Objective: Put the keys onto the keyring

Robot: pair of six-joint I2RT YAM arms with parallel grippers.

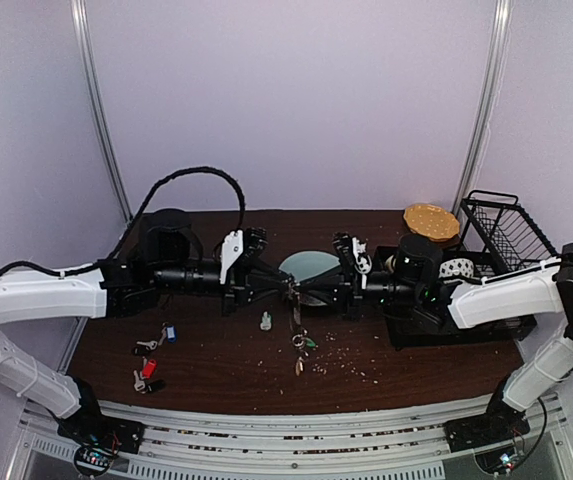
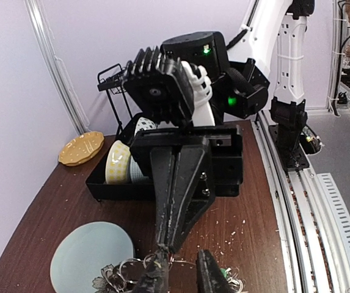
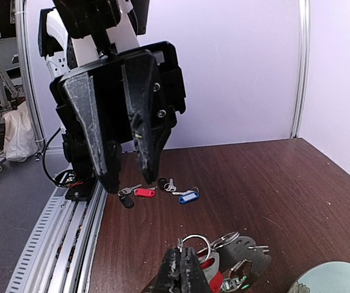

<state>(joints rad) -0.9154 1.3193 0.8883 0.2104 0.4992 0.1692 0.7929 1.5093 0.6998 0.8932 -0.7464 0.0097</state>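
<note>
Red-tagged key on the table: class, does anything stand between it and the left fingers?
Only the small bottle stands near that path, close by the fingers; otherwise bare table up to the key.

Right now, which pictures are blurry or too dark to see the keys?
Top view: dim, the hanging keys tiny against the dark table. Right wrist view: the right end effector up close is blurred, the far loose keys sharper. Left wrist view: bottom edge blurred.

Keyring (image 1: pixel 294 296) aloft, keys (image 1: pixel 297 318) dangling; red-tagged key (image 1: pixel 148 368) and blue-tagged key (image 1: pixel 170 333) flat, well left.
</note>
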